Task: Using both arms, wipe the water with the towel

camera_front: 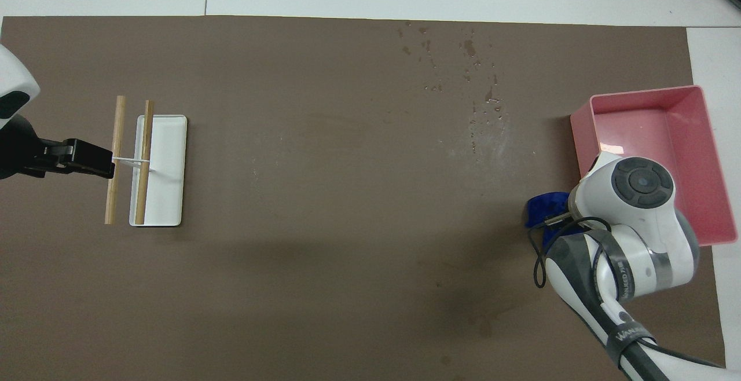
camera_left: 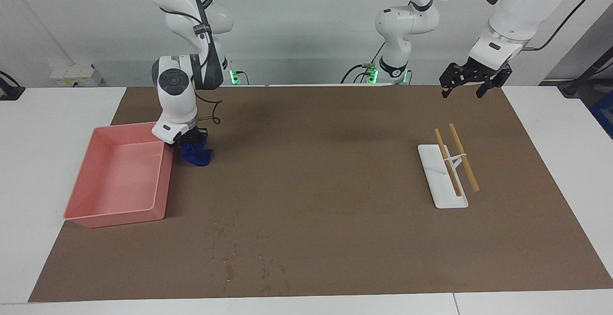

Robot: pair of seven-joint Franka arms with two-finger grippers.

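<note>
The towel point(camera_left: 197, 155) is a small deep-blue bundle hanging from my right gripper point(camera_left: 191, 141), which is shut on it. It hangs low over the brown mat point(camera_left: 316, 162), right beside the pink tray's point(camera_left: 119, 218) corner nearest the robots. In the overhead view the white wrist covers the gripper and only part of the towel point(camera_front: 544, 206) shows. The water point(camera_left: 239, 253) is a scatter of drops on the mat near its edge farthest from the robots, also seen as water point(camera_front: 469, 74) from above. My left gripper point(camera_left: 463, 91) hangs open over the mat at the left arm's end, holding nothing.
The pink tray point(camera_front: 580, 138) stands at the right arm's end of the mat. A white rack point(camera_left: 443, 183) with two wooden bars across it lies toward the left arm's end. White tabletop surrounds the mat.
</note>
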